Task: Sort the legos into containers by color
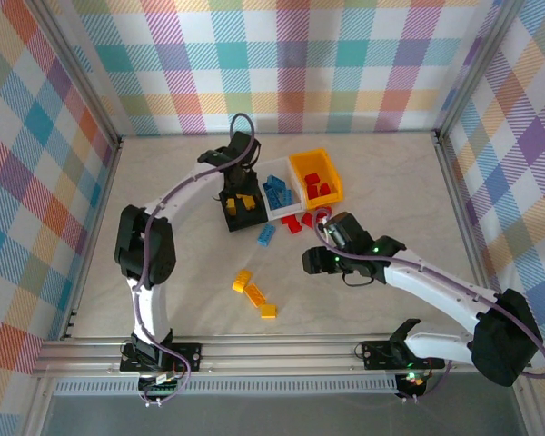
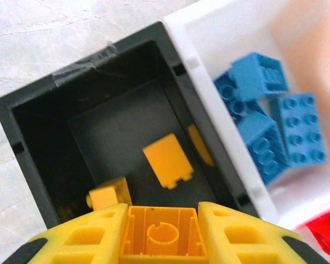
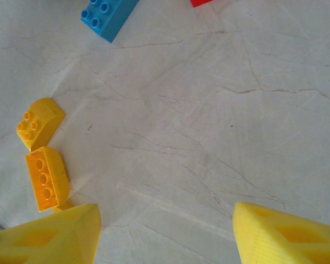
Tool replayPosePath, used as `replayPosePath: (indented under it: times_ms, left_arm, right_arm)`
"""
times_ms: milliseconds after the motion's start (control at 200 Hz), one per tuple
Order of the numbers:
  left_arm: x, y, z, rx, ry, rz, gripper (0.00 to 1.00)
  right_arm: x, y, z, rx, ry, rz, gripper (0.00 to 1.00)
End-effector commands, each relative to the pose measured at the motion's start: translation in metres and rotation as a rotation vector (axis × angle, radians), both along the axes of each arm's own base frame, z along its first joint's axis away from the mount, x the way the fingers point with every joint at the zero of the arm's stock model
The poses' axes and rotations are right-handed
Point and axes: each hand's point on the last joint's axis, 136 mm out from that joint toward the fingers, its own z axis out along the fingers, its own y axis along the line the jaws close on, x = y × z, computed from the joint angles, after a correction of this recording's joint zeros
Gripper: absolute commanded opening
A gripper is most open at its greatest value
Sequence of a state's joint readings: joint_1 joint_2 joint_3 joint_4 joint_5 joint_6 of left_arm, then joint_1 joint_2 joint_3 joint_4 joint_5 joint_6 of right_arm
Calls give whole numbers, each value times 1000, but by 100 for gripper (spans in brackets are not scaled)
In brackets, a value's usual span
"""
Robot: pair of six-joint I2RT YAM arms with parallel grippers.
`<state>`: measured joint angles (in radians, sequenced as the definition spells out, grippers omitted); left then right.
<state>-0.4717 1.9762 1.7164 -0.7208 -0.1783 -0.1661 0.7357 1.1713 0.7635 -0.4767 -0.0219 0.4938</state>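
Observation:
My left gripper (image 2: 163,215) is shut on a yellow brick (image 2: 162,236), hollow underside facing the camera, just above the black bin (image 2: 33,126). Two yellow bricks (image 2: 168,159) lie on that bin's floor. The adjoining white bin (image 2: 209,33) holds several blue bricks (image 2: 275,126). From above, the left gripper (image 1: 239,202) hangs over the black bin (image 1: 232,221), with the white bin (image 1: 287,207) and the orange-yellow bin (image 1: 302,161), which holds red bricks (image 1: 318,189), beside it. My right gripper (image 3: 165,231) stands open over bare table, two yellow bricks (image 3: 39,122) to its left.
Loose on the table are a blue brick (image 1: 267,235), red bricks (image 1: 295,222) in front of the bins, and three yellow bricks (image 1: 255,294) near the middle. The right gripper (image 1: 311,262) hovers right of them. Checked walls enclose the table.

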Motion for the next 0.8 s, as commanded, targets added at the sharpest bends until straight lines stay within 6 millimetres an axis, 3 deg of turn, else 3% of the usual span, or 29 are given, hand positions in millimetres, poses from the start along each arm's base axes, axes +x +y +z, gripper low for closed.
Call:
replayPosePath:
  times_ms: [0, 155, 305, 380, 665, 795]
  left_arm:
    - [17, 8, -8, 35, -9, 13, 32]
    - [28, 11, -38, 9, 39, 41, 32]
    - [32, 13, -51, -11, 67, 59, 37]
    - [31, 14, -48, -12, 64, 60, 42]
    - [25, 11, -22, -65, 40, 50, 44]
    - [19, 8, 2, -114, 16, 46, 45]
  right_arm:
    - [-9, 9, 4, 25, -13, 54, 65]
    - [-21, 16, 4, 17, -14, 110, 65]
    - [-41, 32, -2, 5, 2, 220, 68]
    - [-52, 41, -9, -31, 12, 292, 70]
    - [-82, 77, -47, -245, 31, 515, 73]
    - [-95, 97, -58, -290, 30, 608, 73]
